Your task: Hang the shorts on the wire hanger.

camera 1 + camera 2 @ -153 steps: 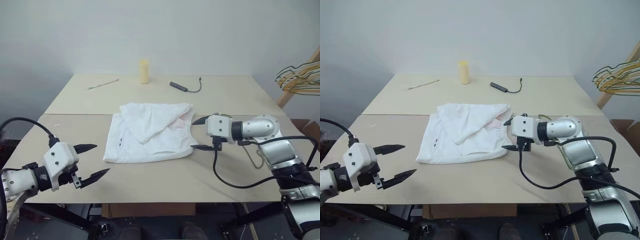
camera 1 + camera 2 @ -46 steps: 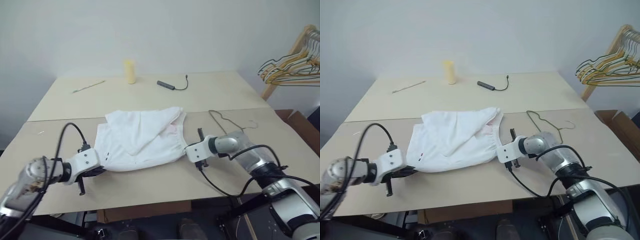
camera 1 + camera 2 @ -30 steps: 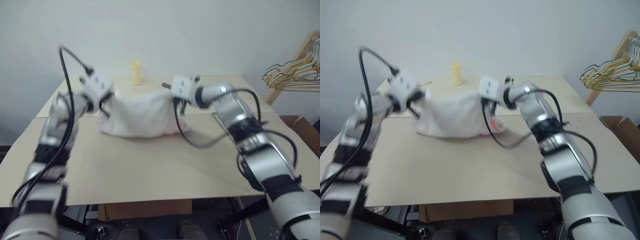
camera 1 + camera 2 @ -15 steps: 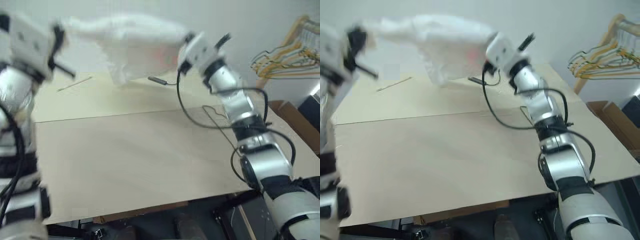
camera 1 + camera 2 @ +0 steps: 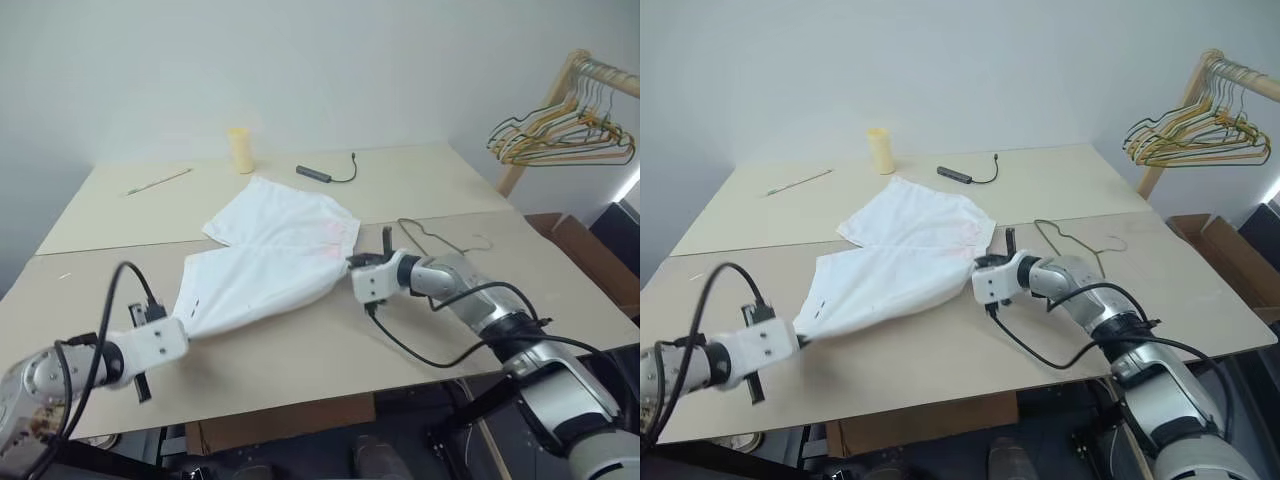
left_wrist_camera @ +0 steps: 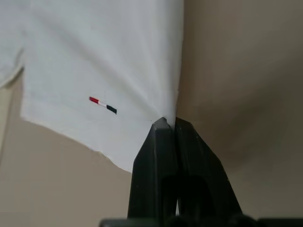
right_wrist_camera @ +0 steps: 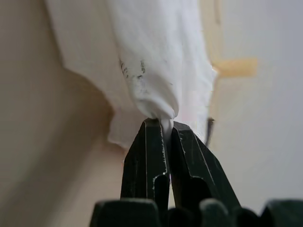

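The white shorts lie spread out flat across the middle of the table, one leg reaching toward the far side. My left gripper is shut on a near-left hem corner, low over the table. A small red, white and dark tag sits near that corner. My right gripper is shut on the bunched waistband edge at the shorts' right side. The thin dark wire hanger lies flat on the table just right of my right gripper, apart from the shorts.
At the table's far side stand a yellow cup, a dark adapter with cable and a thin stick. A wooden rack with coloured hangers stands at the right, a cardboard box below it.
Both arms have swung down from high in the air with the shorts between them. The shorts, bunched before, now lie opened flat on the table. Both grips held.
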Controlling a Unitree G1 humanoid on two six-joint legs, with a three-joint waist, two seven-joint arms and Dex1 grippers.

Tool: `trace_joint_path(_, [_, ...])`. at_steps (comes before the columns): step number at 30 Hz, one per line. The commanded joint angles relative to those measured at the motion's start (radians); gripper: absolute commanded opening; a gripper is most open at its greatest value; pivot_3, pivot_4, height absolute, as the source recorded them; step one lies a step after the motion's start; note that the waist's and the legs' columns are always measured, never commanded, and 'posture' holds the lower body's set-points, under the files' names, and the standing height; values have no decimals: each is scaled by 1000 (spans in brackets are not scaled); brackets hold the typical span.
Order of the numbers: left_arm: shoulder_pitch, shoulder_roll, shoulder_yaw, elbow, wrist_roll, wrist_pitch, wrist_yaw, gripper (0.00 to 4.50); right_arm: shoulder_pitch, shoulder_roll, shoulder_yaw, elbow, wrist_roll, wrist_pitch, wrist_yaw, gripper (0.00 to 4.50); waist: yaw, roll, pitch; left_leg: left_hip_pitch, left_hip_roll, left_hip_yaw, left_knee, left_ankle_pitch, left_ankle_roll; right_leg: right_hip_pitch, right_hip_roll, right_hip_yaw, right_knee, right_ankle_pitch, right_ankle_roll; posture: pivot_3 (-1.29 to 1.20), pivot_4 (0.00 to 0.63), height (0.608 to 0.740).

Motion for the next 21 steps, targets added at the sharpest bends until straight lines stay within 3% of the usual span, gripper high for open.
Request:
trace_joint_path(1, [100,78,59,-95,0,53,-124,18,9,-65,-14,-139,71,17,179,0,3,0,0,0,0,0,0,0,0,0,0,0,0,0,-1,-20,0,740])
trace_joint_path(5, [202,117,86,-136,23,73,-186,18,32,-106,-9,-225,124,52,329,0,5,0,0,2,3,1,-1,-3,1,1,3,0,0,-3,-3,-22,0,740])
trace_joint_path(10, [213,116,92,-161,17,101,-209,18,45,-137,-6,-266,171,15,434,0,20,0,0,3,3,1,-1,-3,1,0,3,0,1,-5,-2,-23,0,740])
trace_joint_path(11, [203,112,91,-164,6,98,-212,359,47,-139,-7,-266,175,8,441,0,23,0,0,3,4,2,-1,-3,1,0,3,0,1,-5,-2,-23,0,740])
trace_joint_path(13, [164,93,79,-161,-2,94,-193,654,47,-145,-5,-264,192,-1,468,620,28,0,0,3,4,2,-1,-3,1,0,3,0,0,-6,-5,-26,0,740])
trace_joint_path(21, [91,112,149,-119,-90,55,-305,3218,93,-215,-82,-329,289,103,551,3365,34,0,0,2,4,4,-1,-3,1,0,3,0,0,-6,-8,-70,0,740])
